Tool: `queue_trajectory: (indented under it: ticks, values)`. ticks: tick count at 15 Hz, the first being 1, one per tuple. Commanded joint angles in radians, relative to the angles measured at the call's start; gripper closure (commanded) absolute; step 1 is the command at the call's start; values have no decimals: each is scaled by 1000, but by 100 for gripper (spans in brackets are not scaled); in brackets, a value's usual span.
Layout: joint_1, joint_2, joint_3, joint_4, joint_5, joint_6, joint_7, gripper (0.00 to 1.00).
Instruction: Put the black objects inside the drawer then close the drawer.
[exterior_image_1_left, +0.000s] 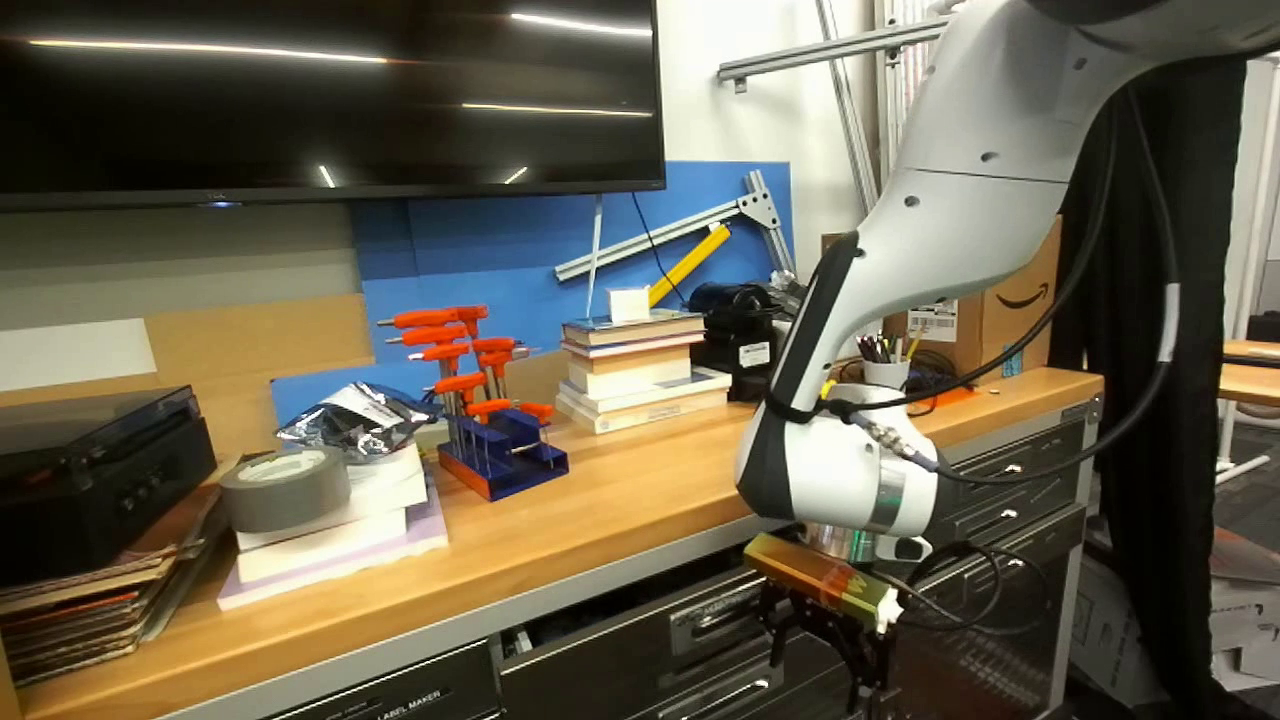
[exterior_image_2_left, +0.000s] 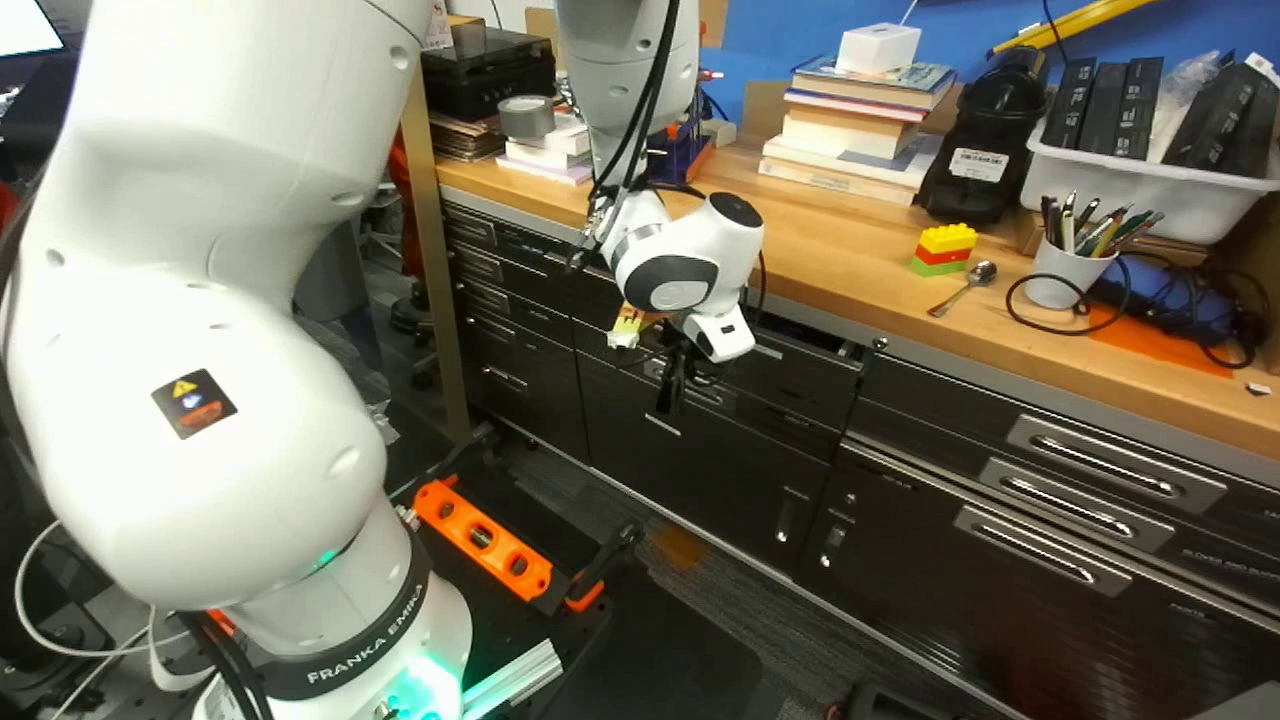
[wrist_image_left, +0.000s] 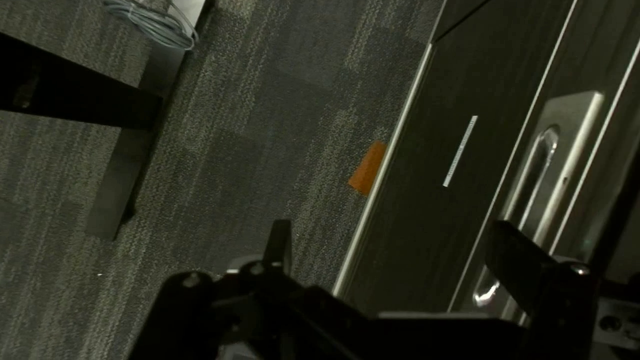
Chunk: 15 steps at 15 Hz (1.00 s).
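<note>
Hanging the pincer (wrist_image_left: 392, 245) downward in front of a dark cabinet (exterior_image_2_left: 700, 480) and holding its fingers (wrist_image_left: 277, 245) wide apart, with open space between. Carrying an orange-and-yellow housing (exterior_image_1_left: 820, 580) just above them. In the wrist view, overlapping a drawer handle (wrist_image_left: 532, 175) with one finger, leaving contact impossible to judge. In both exterior views, facing the drawer (exterior_image_1_left: 590, 665) behind the pincer, finding it slightly pulled out beneath the worktop (exterior_image_1_left: 640, 480). Glimpsing dark shapes (exterior_image_1_left: 570, 622) inside its narrow gap, too dim to count or to confirm as the black objects.

Above and behind the pincer, seeing a stack of books (exterior_image_1_left: 640, 375) on the worktop, topped by a small white box (exterior_image_1_left: 629, 305), and, just beside the stack, a bulky black case (exterior_image_2_left: 990, 120). Above and left of the pincer in an exterior view, finding orange-handled tools (exterior_image_1_left: 435, 320) in a blue stand (exterior_image_1_left: 530, 478), a roll of grey tape (exterior_image_1_left: 285, 500) and a dark lidded box (exterior_image_1_left: 110, 480). Above and right of the pincer in an exterior view, noticing yellow, red and green toy bricks (exterior_image_2_left: 943, 250), a spoon (exterior_image_2_left: 965, 290) near them, a white cup (exterior_image_2_left: 1075, 265) holding pens (exterior_image_2_left: 1070, 215), and a white bin (exterior_image_2_left: 1130, 190) behind the cup. Below the pincer, looking down on grey carpet (wrist_image_left: 240, 175) and, at the cabinet's foot, an orange patch (wrist_image_left: 369, 167).
</note>
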Motion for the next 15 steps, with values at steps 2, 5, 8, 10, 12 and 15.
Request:
queue_trajectory:
  ticks: [2, 5, 8, 10, 12, 15]
  values:
    - [-2, 85, 21, 165, 29, 13, -54, 0]
    - [-4, 110, 37, 205, 40, 20, -71, 0]
    - [6, 90, 23, 179, 36, 20, -91, 0]
    - [43, 50, -33, 128, -9, -11, -83, 0]
    - [87, -2, -106, 67, -56, -48, -45, 0]
    - [163, -92, -242, -50, -159, -125, 33, 0]
